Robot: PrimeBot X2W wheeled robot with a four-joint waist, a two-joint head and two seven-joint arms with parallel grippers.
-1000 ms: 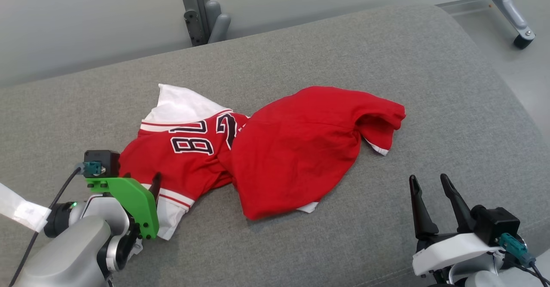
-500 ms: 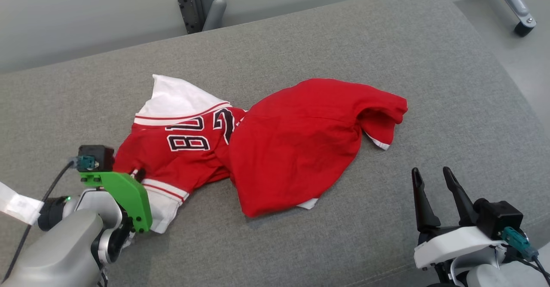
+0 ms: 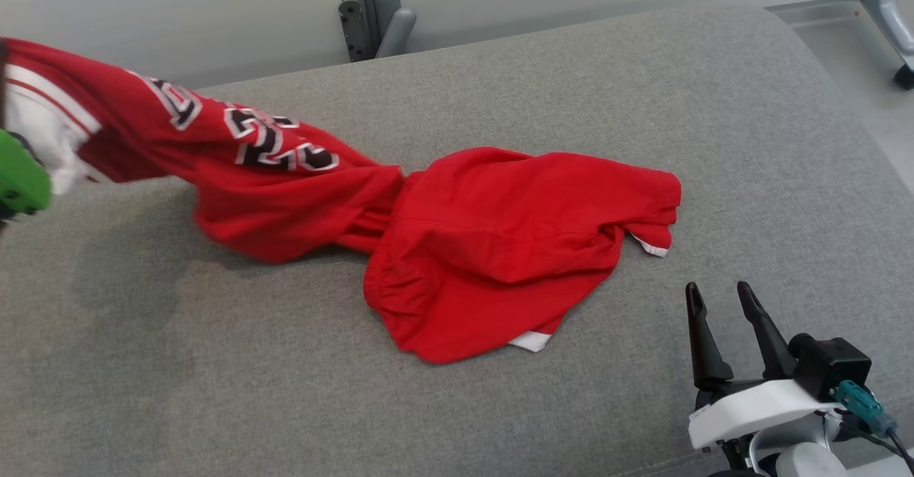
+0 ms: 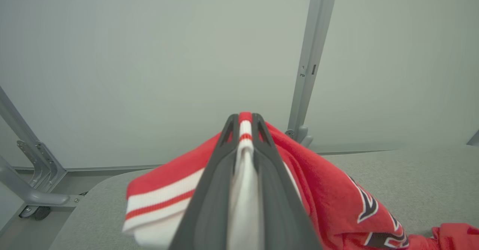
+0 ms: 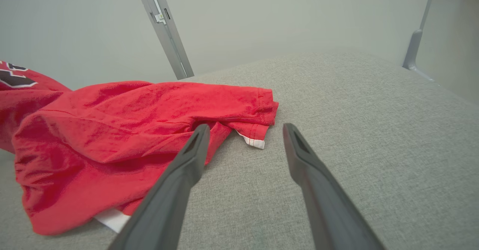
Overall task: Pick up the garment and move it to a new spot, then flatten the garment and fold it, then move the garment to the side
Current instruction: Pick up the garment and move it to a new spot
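Note:
The garment (image 3: pixel 493 241) is a red jersey with white striped trim and dark numbers. A pair of red shorts lies bunched on the grey cushion (image 3: pixel 571 70); the jersey is pulled up and stretched toward the far left. My left gripper (image 4: pixel 245 119) is shut on the garment's (image 4: pixel 329 194) white and red striped hem, held above the cushion; in the head view its green mount (image 3: pixel 18 177) shows at the left edge. My right gripper (image 3: pixel 720 298) stands open at the lower right, just short of the shorts' right edge, nothing between its fingers (image 5: pixel 187 167).
The grey cushion (image 5: pixel 355 130) has bare room in front and to the right of the clothes. Behind it stands a pale wall with a grey metal post (image 3: pixel 371 6). A wheeled frame leg (image 3: pixel 896 27) stands on the floor at the far right.
My left gripper has shut on the striped hem and lifted it up and to the left, stretching the jersey out. The head camera has shifted. The right gripper stays open in place.

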